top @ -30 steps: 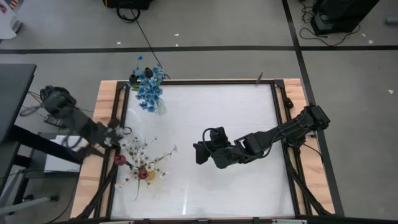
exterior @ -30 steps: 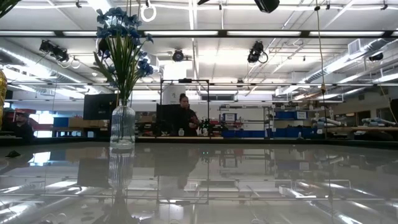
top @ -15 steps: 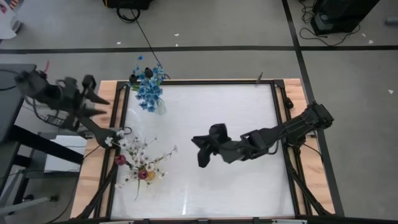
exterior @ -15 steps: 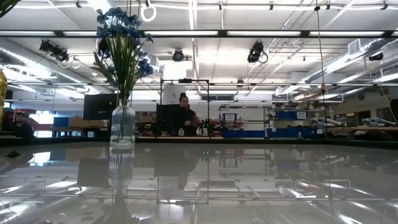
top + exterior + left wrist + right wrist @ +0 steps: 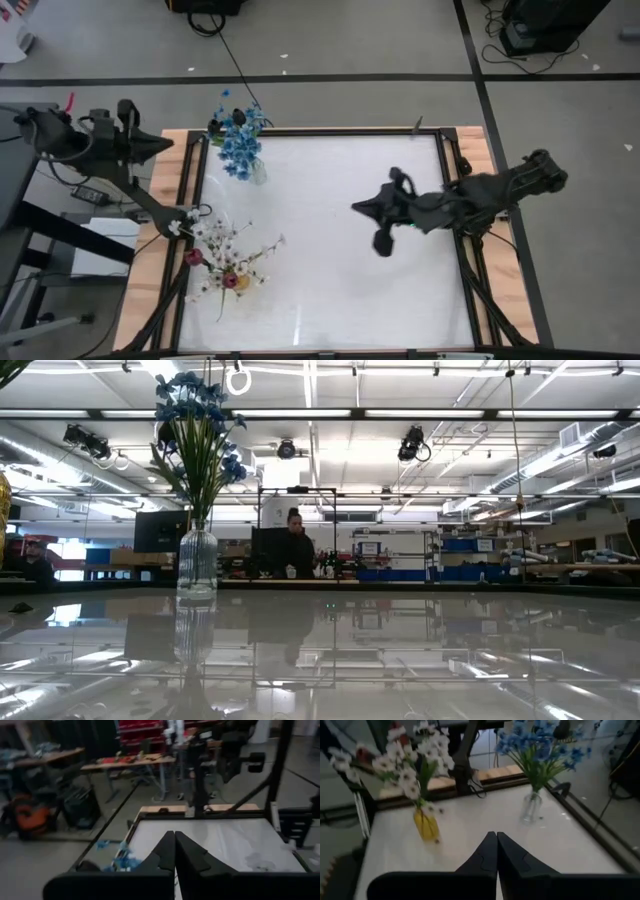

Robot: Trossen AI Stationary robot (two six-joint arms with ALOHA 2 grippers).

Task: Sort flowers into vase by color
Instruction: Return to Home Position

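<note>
Blue flowers (image 5: 240,148) stand in a clear glass vase (image 5: 197,565) at the table's far left; they also show in the right wrist view as blue flowers (image 5: 540,747). White flowers with pink buds (image 5: 225,262) stand in a yellow vase (image 5: 426,825) at the near left. My left gripper (image 5: 165,143) is shut and hangs just off the table's left edge, pointing right. My right gripper (image 5: 358,207) is shut over the table's right half, pointing left. Both hold nothing. Neither arm shows in the low view.
The white tabletop (image 5: 330,270) lies bare between the vases and my right arm. A dark frame rail (image 5: 452,160) runs along the table's edges. A person (image 5: 293,545) stands in the room beyond the table's far edge.
My left gripper has drawn back from the white flowers, up and toward the table's far left, and has shut. My right gripper has moved from the table's middle toward the right edge and has shut. The flowers and vases have stayed put.
</note>
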